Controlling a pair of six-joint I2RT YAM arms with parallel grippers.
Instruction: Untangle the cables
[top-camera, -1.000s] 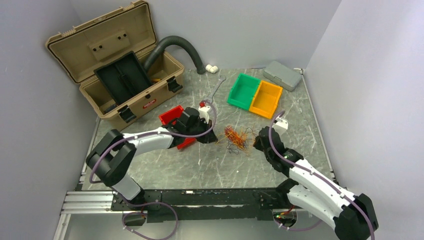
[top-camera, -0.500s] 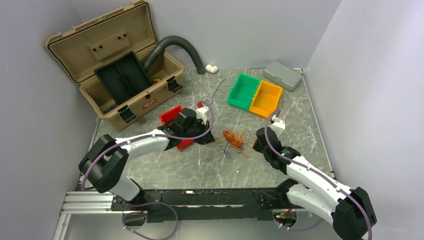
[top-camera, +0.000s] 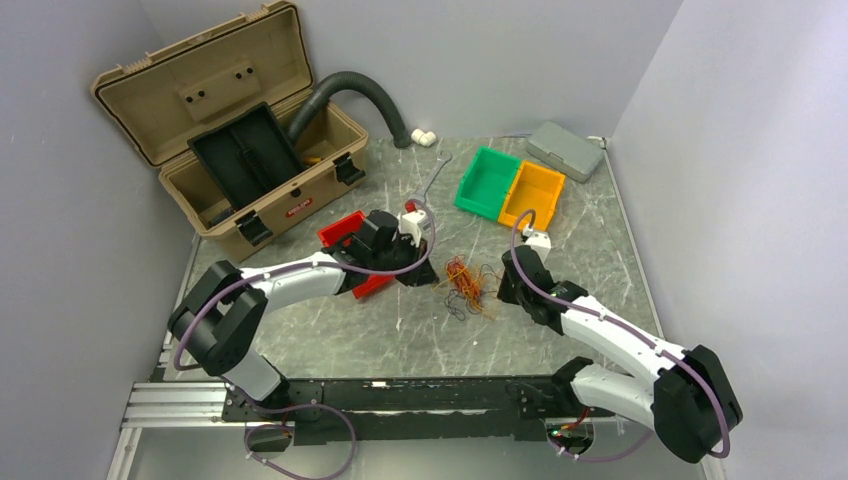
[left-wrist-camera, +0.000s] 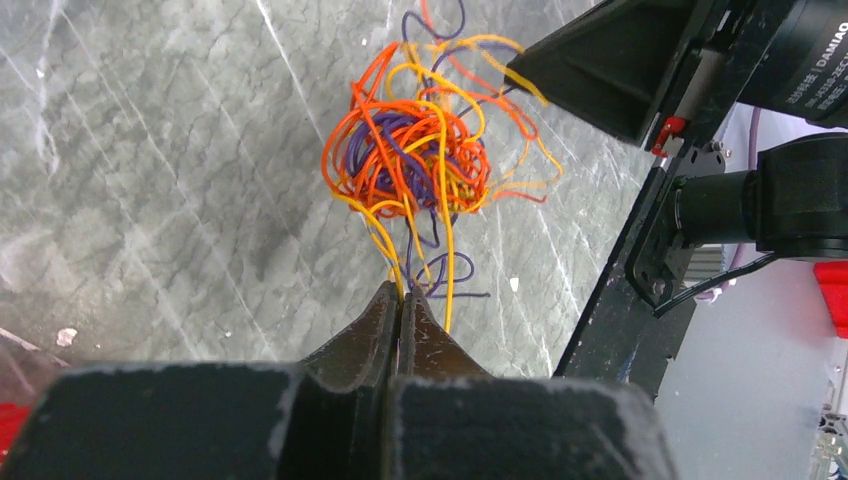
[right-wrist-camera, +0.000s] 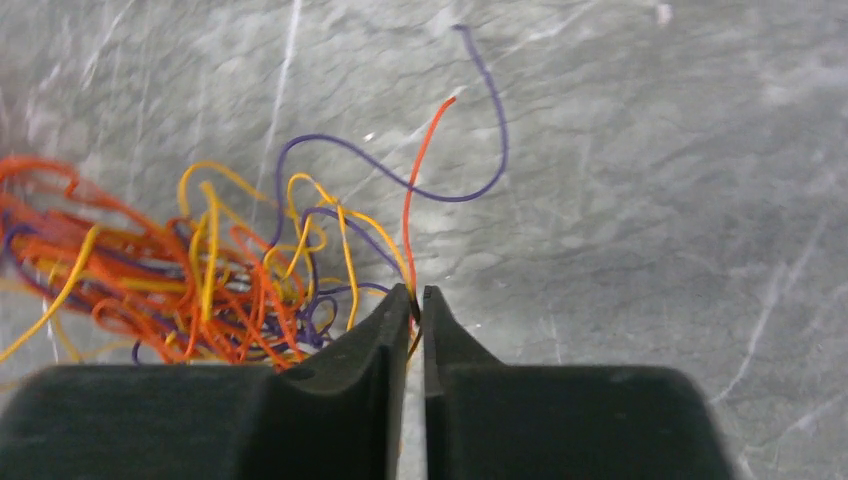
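The cables are a small tangle of thin orange, yellow and purple wires on the marble table, between my two grippers. My left gripper is at the tangle's left side. In the left wrist view it is shut on a yellow strand that runs up into the cables. My right gripper is at the tangle's right edge. In the right wrist view its jaws stand a narrow slit apart, with orange and yellow strand ends lying loosely in the gap. The cables spread to its left.
A tan toolbox stands open at the back left with a dark corrugated hose behind it. A red bin sits under the left arm. Green and orange bins and a grey case are at the back right.
My right gripper has come down lower over the table. Its jaws have parted slightly. The left gripper stays shut on its strand.
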